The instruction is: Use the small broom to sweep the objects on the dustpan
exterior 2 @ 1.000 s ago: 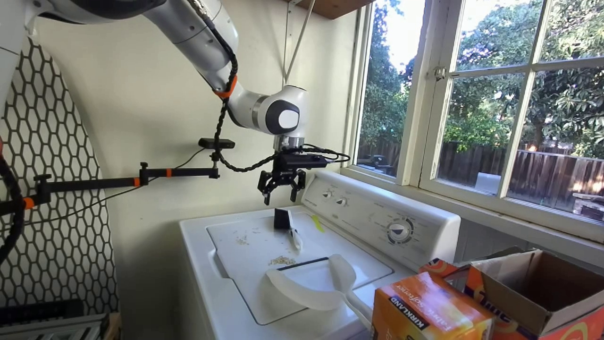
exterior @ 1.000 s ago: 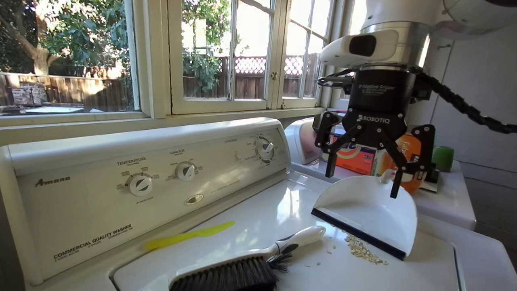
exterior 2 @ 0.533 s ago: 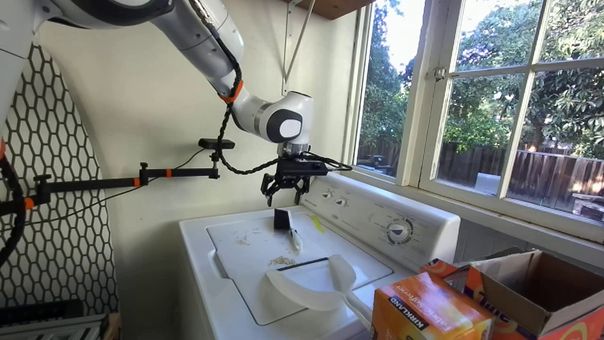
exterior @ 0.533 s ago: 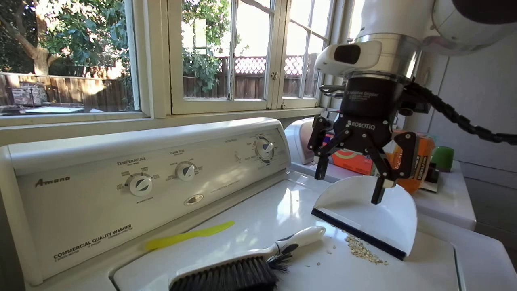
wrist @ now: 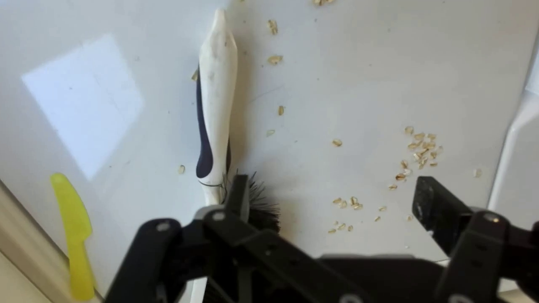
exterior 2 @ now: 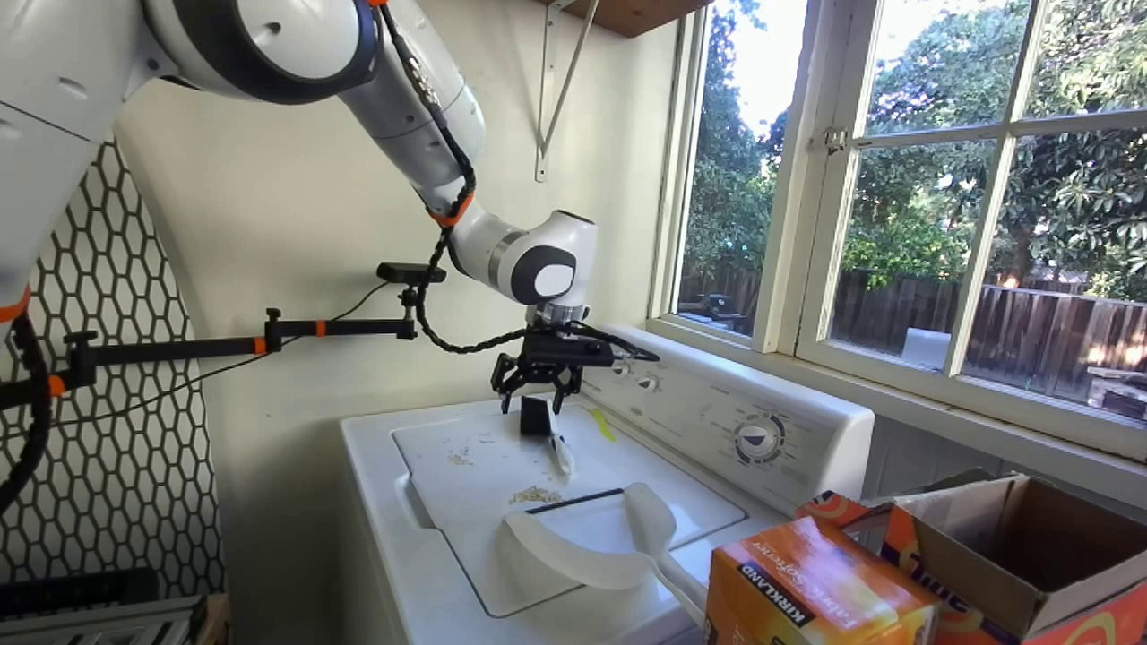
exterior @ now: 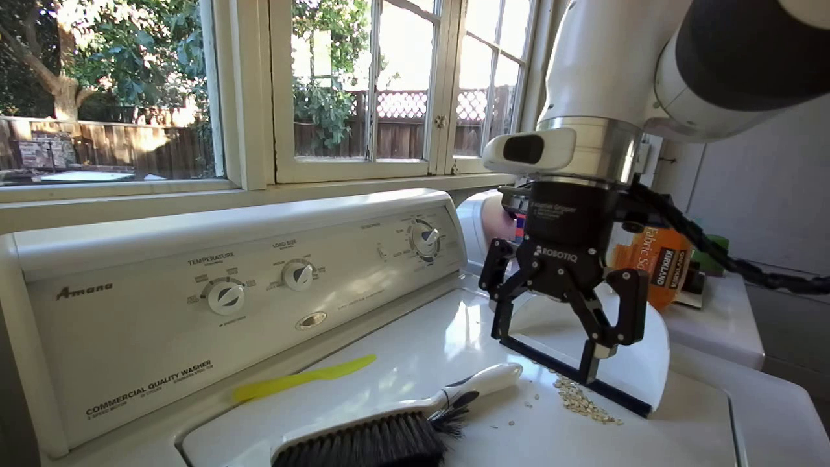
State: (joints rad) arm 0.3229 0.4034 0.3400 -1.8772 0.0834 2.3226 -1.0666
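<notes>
Far across the washer [exterior 2: 645, 457] in an exterior view, the end effector [exterior 2: 531, 408] has dropped nearer the broom [exterior 2: 541, 425], spread wide and empty; grasping likely follows.

Broom [wrist: 219, 139]: partly hidden behind pincer [wrist: 332, 189].
Dustpan [exterior: 622, 368]: partly behind pincer, in an exterior view.
Grains [exterior 2: 535, 494]: too small to count, in an exterior view.

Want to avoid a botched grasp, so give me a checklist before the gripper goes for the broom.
1. Gripper open and empty: ok.
2. Broom handle centred in the gripper's opening: not ok; in the wrist view it lies off to one side.
3. Gripper's height above the handle: still too high to grasp it.
4. Yellow knife apart from the handle: ok.
5. Dustpan lying with black lip toward the nearby grain pile: ok.
</notes>
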